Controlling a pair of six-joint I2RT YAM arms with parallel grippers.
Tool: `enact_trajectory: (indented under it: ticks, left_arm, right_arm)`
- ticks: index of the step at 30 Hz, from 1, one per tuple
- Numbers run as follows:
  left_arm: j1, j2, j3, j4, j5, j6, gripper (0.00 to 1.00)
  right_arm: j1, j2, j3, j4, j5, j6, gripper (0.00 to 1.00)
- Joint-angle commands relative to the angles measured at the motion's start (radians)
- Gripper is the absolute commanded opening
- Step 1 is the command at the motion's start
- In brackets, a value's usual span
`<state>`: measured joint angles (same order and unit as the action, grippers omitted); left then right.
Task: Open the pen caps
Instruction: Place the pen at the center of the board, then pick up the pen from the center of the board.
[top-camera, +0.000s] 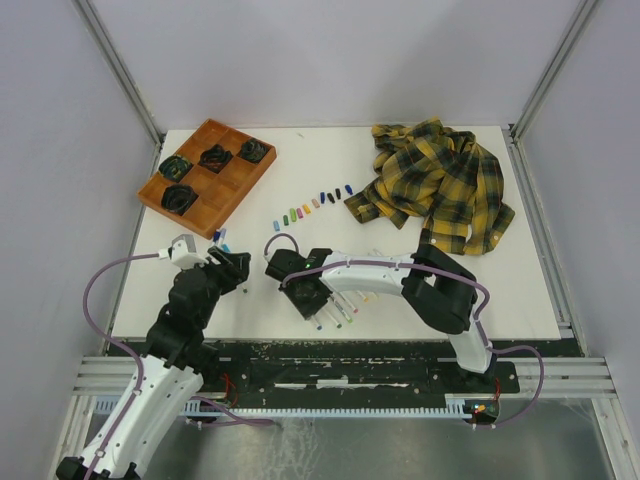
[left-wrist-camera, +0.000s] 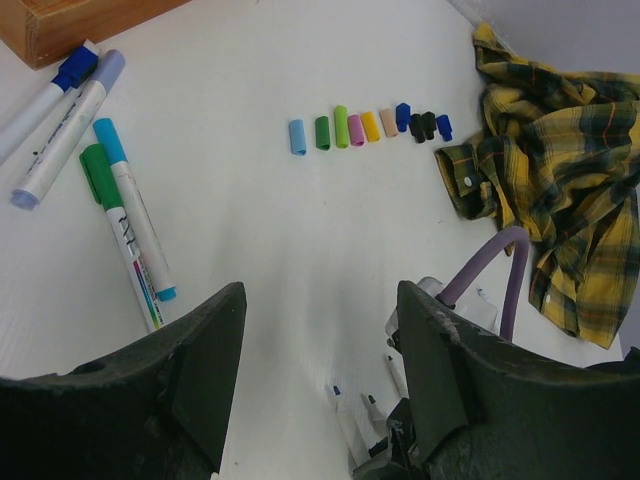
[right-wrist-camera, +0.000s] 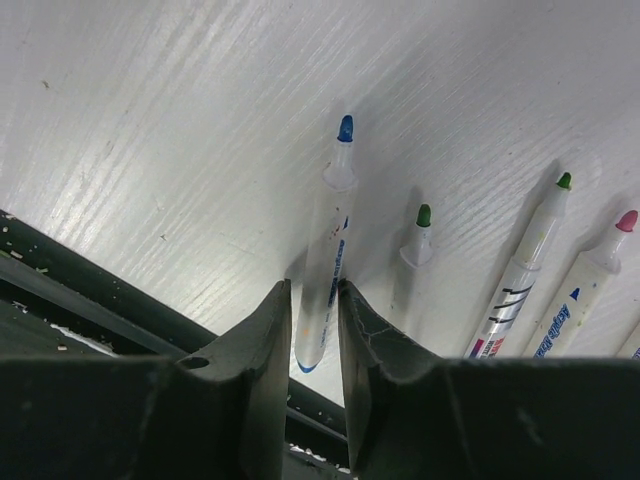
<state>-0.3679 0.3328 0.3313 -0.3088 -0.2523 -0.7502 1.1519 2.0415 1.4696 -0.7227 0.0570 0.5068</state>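
Ten loose pen caps in row; four capped markers nearby.

Robot lab test cell. Evidence: white bench boxed in by blank grey wall panels on bare aluminium frame posts. 2 arms bolted to a metal rail behind both sets of jaws, w/ purple cables looping loose. Props set out like a trial: pen caps in a neat colour row ahead of the left jaws, wooden tray beyond them to the left, plaid shirt beyond the right jaws, uncapped markers side by side under the right jaws.
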Motion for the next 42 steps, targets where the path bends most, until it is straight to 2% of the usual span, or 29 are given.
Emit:
enact_trajectory:
  ticks: [1,13,20,23,26,28,30,36,42]
  left_arm:
    - [0.002,-0.011,0.011,0.011,0.016,-0.031,0.68]
    - [0.002,0.011,0.002,0.041,0.040,-0.039,0.68]
    - [0.001,0.108,-0.013,0.110,0.069,-0.032,0.68]
    - [0.002,0.171,-0.010,0.147,0.074,-0.020,0.68]
    - [0.002,0.254,0.001,0.171,0.065,0.000,0.68]
    - [0.003,0.326,0.020,0.172,0.043,0.009,0.68]
    - [0.003,0.416,0.059,0.158,0.018,0.021,0.67]
    - [0.003,0.702,0.190,0.073,-0.102,0.030,0.65]
    - [0.004,0.838,0.266,0.048,-0.229,0.039,0.60]
  right_arm:
    - [0.006,-0.034,0.046,-0.002,0.011,-0.016,0.32]
    - [-0.002,-0.173,0.061,0.004,0.009,-0.076,0.32]
    - [-0.085,-0.296,0.051,0.022,-0.122,-0.237,0.32]
    - [-0.151,-0.342,0.039,0.015,-0.220,-0.347,0.32]
    - [-0.249,-0.388,0.016,-0.005,-0.490,-0.458,0.32]
    - [-0.306,-0.416,-0.002,-0.027,-0.671,-0.545,0.37]
    - [-0.344,-0.439,-0.008,-0.056,-0.754,-0.607,0.42]
    - [-0.386,-0.506,-0.016,-0.081,-0.767,-0.696,0.45]
    - [-0.417,-0.520,-0.026,-0.074,-0.794,-0.700,0.45]
